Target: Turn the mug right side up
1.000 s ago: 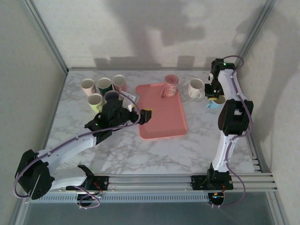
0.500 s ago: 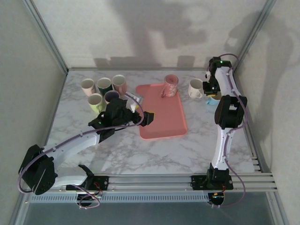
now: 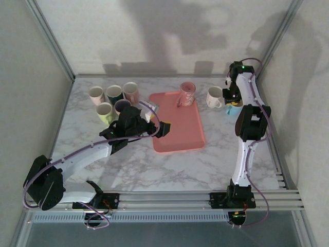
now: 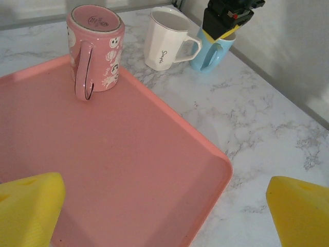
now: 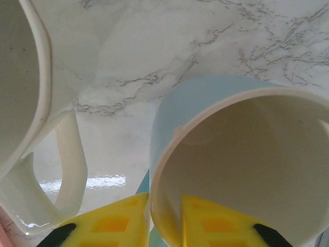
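Note:
A pink mug stands upside down, base up, at the far end of the pink tray. My left gripper hangs open over the tray's left edge, with nothing between its yellow fingers. At the back right, a light blue mug stands mouth up on the table. My right gripper is opening to let go of it, one finger inside the rim and one outside, close against the wall.
A white mug stands upright just left of the blue one, its handle near my right fingers. Several mugs cluster at the back left. Enclosure walls close in behind and to the right.
The right arm has carried the blue mug a little toward the back wall and is now opening to let go of it. The left gripper has crept slightly right over the tray, still open.

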You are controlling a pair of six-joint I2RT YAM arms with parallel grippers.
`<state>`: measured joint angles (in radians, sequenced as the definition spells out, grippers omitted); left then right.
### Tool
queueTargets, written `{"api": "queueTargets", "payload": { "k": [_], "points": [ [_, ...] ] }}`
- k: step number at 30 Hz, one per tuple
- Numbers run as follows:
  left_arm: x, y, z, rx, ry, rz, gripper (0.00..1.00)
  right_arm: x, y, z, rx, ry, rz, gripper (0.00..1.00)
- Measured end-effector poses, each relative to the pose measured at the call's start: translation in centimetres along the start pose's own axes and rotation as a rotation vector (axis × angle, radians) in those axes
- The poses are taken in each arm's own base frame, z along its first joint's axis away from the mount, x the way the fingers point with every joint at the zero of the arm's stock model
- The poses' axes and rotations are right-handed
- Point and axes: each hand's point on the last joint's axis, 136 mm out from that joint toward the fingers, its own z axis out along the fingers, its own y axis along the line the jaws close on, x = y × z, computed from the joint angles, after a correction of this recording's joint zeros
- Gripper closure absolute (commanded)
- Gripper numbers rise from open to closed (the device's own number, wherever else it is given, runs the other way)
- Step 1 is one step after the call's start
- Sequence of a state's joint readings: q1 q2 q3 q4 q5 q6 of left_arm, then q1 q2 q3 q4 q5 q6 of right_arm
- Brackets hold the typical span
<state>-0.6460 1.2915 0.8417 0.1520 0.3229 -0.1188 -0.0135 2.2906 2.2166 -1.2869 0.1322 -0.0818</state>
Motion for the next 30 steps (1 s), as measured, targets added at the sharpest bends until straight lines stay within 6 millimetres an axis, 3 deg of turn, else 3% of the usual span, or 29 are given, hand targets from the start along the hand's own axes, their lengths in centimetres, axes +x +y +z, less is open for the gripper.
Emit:
{"api": "queueTargets", "payload": {
  "k": [3,6,11,16,21,30],
  "points": [
    [0.0,0.0,0.0,0.000,-0.001,-0.001,0.00,0.2,-0.2,-0.5,0.007,-0.001,0.019,0.72],
    [-0.1,0.0,0.0,0.000,-0.002,-0.006,0.00,0.5,-0.3,-2.3,0.007,-0.038,0.054,0.66],
    [-0.1,0.0,0.0,0.000,-0.002,-0.015,0.00,2.4,0.0,-8.1,-0.025,-0.162,0.105,0.59],
    [-0.2,0.0,0.0,0.000,-0.006,-0.014,0.01,4.0,2.6,-13.0,-0.182,-0.298,0.133,0.54],
    [-1.0,0.0,0.5,-0.001,-0.017,0.016,0.01,5.2,5.8,-14.3,-0.372,-0.334,0.172,0.49],
    [-1.7,2.2,4.3,-0.050,0.007,0.107,0.04,7.7,9.9,-15.7,-0.605,-0.330,0.239,0.41]
  ]
}}
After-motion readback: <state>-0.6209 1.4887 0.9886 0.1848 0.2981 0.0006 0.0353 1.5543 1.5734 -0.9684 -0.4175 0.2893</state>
